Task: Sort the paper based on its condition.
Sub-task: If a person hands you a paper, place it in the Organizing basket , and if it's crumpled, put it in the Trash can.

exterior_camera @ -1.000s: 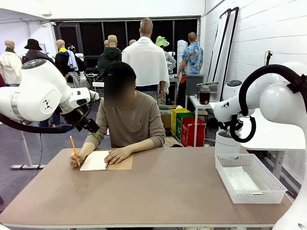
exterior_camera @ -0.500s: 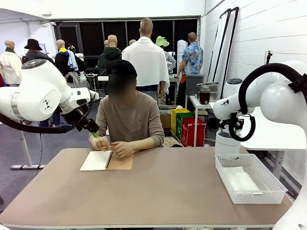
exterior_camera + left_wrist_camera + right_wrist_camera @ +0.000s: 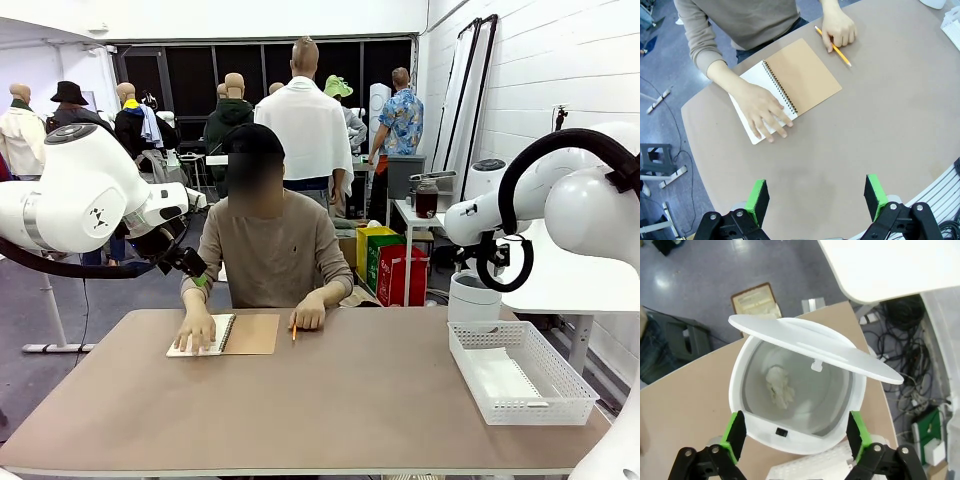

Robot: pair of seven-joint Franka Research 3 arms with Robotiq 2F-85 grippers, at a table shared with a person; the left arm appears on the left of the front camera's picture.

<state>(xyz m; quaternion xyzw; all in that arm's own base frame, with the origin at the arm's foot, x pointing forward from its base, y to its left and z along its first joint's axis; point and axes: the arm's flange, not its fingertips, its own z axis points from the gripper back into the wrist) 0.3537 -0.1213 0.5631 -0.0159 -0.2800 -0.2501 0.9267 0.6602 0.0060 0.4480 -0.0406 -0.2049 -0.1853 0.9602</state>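
Our right gripper [image 3: 796, 432] hung wide open and empty, pointing down at an angle over the bin [image 3: 837, 390], where we saw crumpled paper [image 3: 780, 386]; our left gripper [image 3: 816, 196] hovered open, empty, above the table [image 3: 865, 125]

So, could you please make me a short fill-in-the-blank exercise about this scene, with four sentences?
1. A crumpled piece of ____ lies inside the white bin, whose lid is raised.
2. The person's hand rests flat on the open spiral ____.
3. The person's other hand touches a yellow ____ lying on the table.
4. The right pincer hangs above the bin with its jaws ____.

Missing words: paper; notebook; pencil; open.
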